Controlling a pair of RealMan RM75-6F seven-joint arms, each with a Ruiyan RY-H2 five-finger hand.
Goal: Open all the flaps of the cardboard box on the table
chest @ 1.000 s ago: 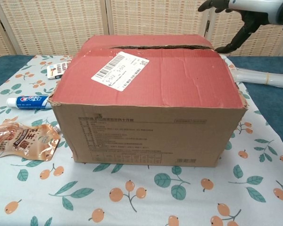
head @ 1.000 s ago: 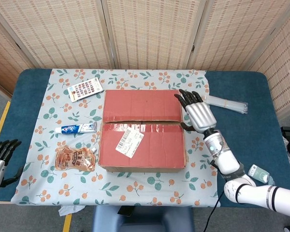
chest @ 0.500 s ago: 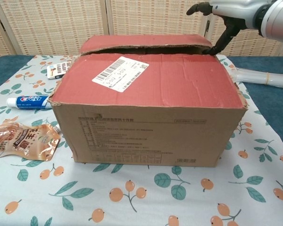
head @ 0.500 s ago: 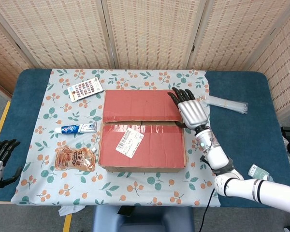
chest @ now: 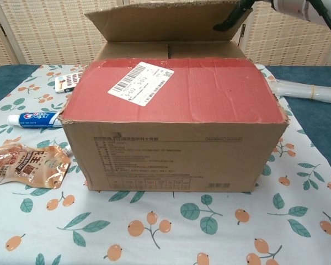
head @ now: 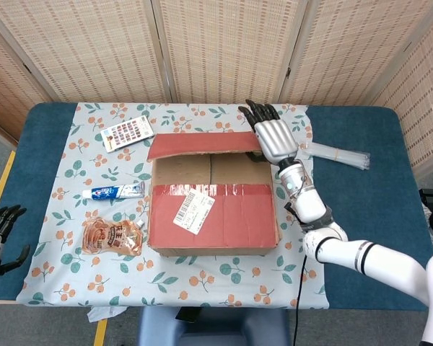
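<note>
Head view: the cardboard box sits at the centre of the table on the patterned cloth. The far flap, which lay flat a second ago and was barely lifted half a second ago, now stands raised, exposing the two inner flaps beneath it. The right hand is at the far flap's right end, fingers extended along its outer face; whether the thumb hooks under the edge cannot be determined here. The near flap, bearing the shipping label, remains flat. The left hand rests at the table's left edge, fingers apart, holding nothing. Chest view: the far flap now stands nearly upright where only a narrow gap showed before. A dark digit of the right hand presses against the flap's inner face near its right edge, so the flap appears held between thumb and fingers. Assessment: one outer flap is open; the near flap and both inner flaps are not yet opened.
</note>
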